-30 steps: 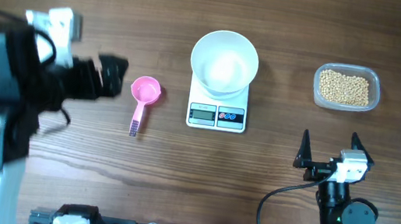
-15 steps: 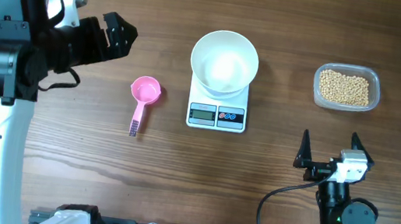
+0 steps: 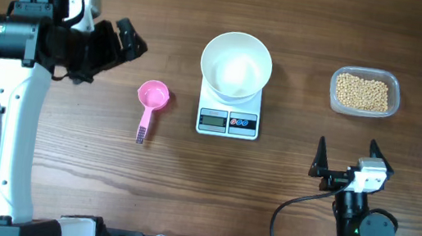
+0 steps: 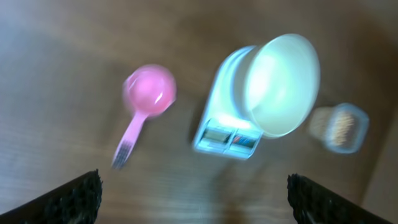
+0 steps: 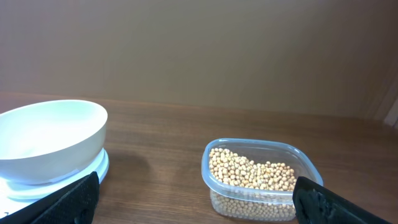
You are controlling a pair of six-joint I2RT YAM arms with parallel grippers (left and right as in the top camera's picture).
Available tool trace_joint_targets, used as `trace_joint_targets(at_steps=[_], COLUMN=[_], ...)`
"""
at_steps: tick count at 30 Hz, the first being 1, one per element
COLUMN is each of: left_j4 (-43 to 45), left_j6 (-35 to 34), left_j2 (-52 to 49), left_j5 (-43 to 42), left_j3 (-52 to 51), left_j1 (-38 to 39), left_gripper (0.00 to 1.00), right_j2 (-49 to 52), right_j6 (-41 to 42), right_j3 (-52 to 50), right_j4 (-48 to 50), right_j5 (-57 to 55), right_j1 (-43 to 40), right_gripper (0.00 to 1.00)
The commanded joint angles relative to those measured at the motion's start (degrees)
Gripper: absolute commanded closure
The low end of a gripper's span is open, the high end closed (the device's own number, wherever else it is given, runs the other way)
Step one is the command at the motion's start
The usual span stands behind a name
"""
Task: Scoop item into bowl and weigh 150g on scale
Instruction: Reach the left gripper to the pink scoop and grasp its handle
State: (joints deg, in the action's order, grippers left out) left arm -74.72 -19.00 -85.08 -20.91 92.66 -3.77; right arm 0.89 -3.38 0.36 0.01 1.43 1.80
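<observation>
Wooden tabletop [image 3: 185, 181]: the empty bowl [image 3: 235, 68] sits on the scale [image 3: 228, 121], the beans [image 3: 363, 92] wait in their tub [image 3: 334, 87] well to its right, and nothing is scooped yet. My left gripper [image 3: 133, 38] and right gripper [image 3: 347, 150] both gape wide and empty. Next, I judge, the left must drop onto the handle of the pink scoop [image 3: 152, 97] nearby.

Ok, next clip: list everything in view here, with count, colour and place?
bowl: one, white, on the scale, looks empty
scale: one, white, mid-table
scoop: one, pink, lying on the table left of the scale
tub: one, clear plastic, right of the scale
beans: many, tan, inside the tub
table: one, brown wood
left gripper: one, black, open, empty, left of the scoop
right gripper: one, black, open, empty, on the near side of the tub
</observation>
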Motion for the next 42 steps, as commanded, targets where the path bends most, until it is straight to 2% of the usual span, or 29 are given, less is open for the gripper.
trace_joint_targets(at_steps=[1, 3, 7, 12, 16, 19, 22, 25, 31, 33, 36, 38, 42], left_j4=[-7.58, -10.45, -4.46, 3.48, 9.51, 15.52, 20.7, 23.37, 26.56, 27.71, 27.85, 28.5, 28.7], left_j6=[-2.16, -5.4, -4.59, 2.1, 12.46, 12.72, 12.59, 12.59, 12.74, 14.86, 19.96, 20.37, 21.64], left_j2=[0.31, 0.31, 0.2, -1.05, -5.16, -8.09, -11.17, -14.45, -20.31, -20.9, -21.07, -21.4, -24.06], left_j5=[10.38, 13.53, 10.69, 1.79, -14.64, -15.69, -20.98, -19.67, -15.67, -16.13, -21.77, -22.97, -22.99], left_j3=[0.35, -2.69, -11.89, -21.4, -28.98, -32.76, -33.31, -33.31, -33.42, -33.42, -33.42, -33.42, -33.42], left_j1=[-0.37, -0.37, -0.94, -5.97, -12.44, -12.15, -10.58, -8.9, -7.58, -7.58, -7.58, -7.58, -7.58], left_gripper=[0.0, 0.0, 0.0, 0.0, 0.01, 0.01, 0.05, 0.05, 0.17, 0.24, 0.25, 0.25, 0.32], right_j2=[-0.35, -0.35, -0.35, -0.35, -0.35, -0.35, -0.35, -0.35, -0.35, -0.35, -0.35, -0.35, -0.35], right_j6=[-1.05, -1.03, -1.03, -1.03, -1.05, -1.03, -1.03, -1.05, -1.01, -1.05, -1.03, -1.01, -1.03], right_j3=[-0.07, -0.07, -0.07, -0.07, -0.07, -0.07, -0.07, -0.07, -0.07, -0.07, -0.07, -0.07, -0.07], right_j4=[0.13, 0.13, 0.13, 0.13, 0.13, 0.13, 0.13, 0.13, 0.13, 0.13, 0.13, 0.13, 0.13], right_j5=[0.55, 0.57, 0.55, 0.57, 0.55, 0.57, 0.57, 0.55, 0.55, 0.55, 0.55, 0.57, 0.57], right_j1=[0.26, 0.26, 0.26, 0.26, 0.26, 0.26, 0.26, 0.26, 0.26, 0.26, 0.26, 0.26, 0.26], right_gripper=[0.0, 0.0, 0.0, 0.0, 0.0, 0.0, 0.01, 0.0, 0.0, 0.0, 0.0, 0.0, 0.0])
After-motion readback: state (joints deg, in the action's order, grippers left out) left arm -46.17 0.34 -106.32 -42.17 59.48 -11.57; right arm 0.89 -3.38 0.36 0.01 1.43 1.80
